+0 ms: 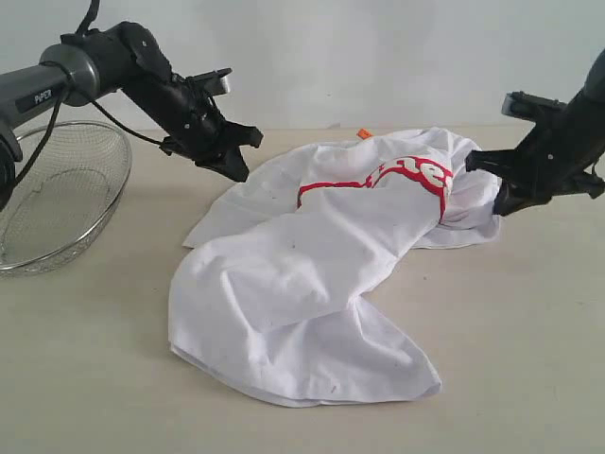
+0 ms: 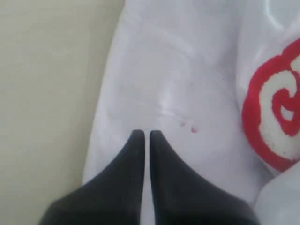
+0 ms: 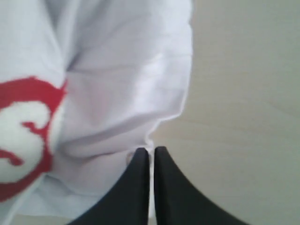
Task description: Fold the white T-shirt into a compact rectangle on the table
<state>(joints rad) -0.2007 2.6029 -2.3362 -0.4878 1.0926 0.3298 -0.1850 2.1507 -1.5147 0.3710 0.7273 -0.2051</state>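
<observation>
The white T-shirt point(image 1: 312, 284) lay crumpled and unfolded on the tabletop point(image 1: 529, 369). Its red band point(image 1: 421, 175) of lettering was bunched up toward the end nearest the right gripper point(image 3: 151, 151), and the small orange tag point(image 1: 363, 133) poked out at the shirt's far edge. I saw my left gripper point(image 2: 146, 135) hanging over the shirt's edge on the side opposite the band, with only a hairline gap between the jaws and nothing in them. The right gripper was pinched together the same way, its tips right at the shirt's border beside the band. I could not tell whether any cloth was caught between them. The wire mesh bowl point(image 1: 57, 189) sat well apart from the shirt, beyond the left gripper.
</observation>
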